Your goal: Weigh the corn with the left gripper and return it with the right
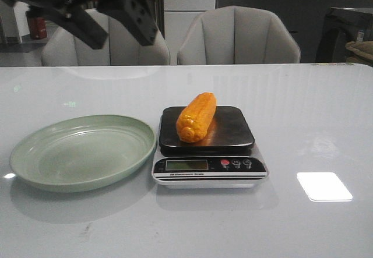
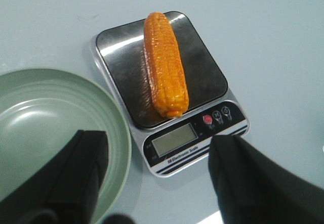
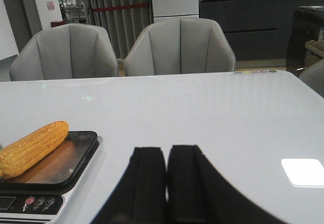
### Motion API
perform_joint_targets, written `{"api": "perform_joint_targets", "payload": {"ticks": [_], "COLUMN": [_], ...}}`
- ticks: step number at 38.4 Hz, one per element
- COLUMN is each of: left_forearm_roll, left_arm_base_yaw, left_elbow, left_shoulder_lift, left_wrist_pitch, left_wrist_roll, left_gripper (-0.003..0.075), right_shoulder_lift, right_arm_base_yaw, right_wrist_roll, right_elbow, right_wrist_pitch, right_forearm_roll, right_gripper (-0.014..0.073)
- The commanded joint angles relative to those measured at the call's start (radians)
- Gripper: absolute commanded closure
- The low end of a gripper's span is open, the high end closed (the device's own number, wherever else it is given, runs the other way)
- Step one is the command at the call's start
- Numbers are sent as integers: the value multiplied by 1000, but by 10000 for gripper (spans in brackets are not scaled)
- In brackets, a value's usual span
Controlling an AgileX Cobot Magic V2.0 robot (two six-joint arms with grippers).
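The pale tabletop (image 1: 315,112) spreads wide, and the green plate (image 1: 81,151) sits empty just beside the scale (image 1: 208,144). The corn (image 1: 196,116) lies lengthwise on the scale's dark platform, free of any grip. High above the plate hangs the left claw (image 1: 119,28), fingers spread apart. The right claw (image 3: 167,183) rests high, fingers pressed together, holding nothing.
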Motion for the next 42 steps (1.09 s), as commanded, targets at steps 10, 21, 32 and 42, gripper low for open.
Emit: {"api": "perform_joint_targets", "payload": {"ticks": [10, 21, 32, 42], "left_forearm_roll": [49, 54, 63, 72], "left_arm_base_yaw": [-2, -2, -2, -2], "left_elbow": [295, 502, 569, 570], "left_shoulder_lift": [-427, -788, -1051, -1120], "left_wrist_pitch": [-92, -70, 36, 89], "left_wrist_roll": [-2, -2, 37, 37], "left_gripper": [241, 398, 596, 596], "right_shoulder_lift": [-19, -19, -19, -19], "right_arm_base_yaw": [-5, -5, -5, -5], "right_wrist_roll": [-8, -8, -8, -7], "right_elbow": [10, 10, 10, 9], "right_wrist_pitch": [-85, -85, -85, -136], "right_forearm_roll": [-12, -12, -12, -11], "right_gripper": [428, 428, 428, 428]}}
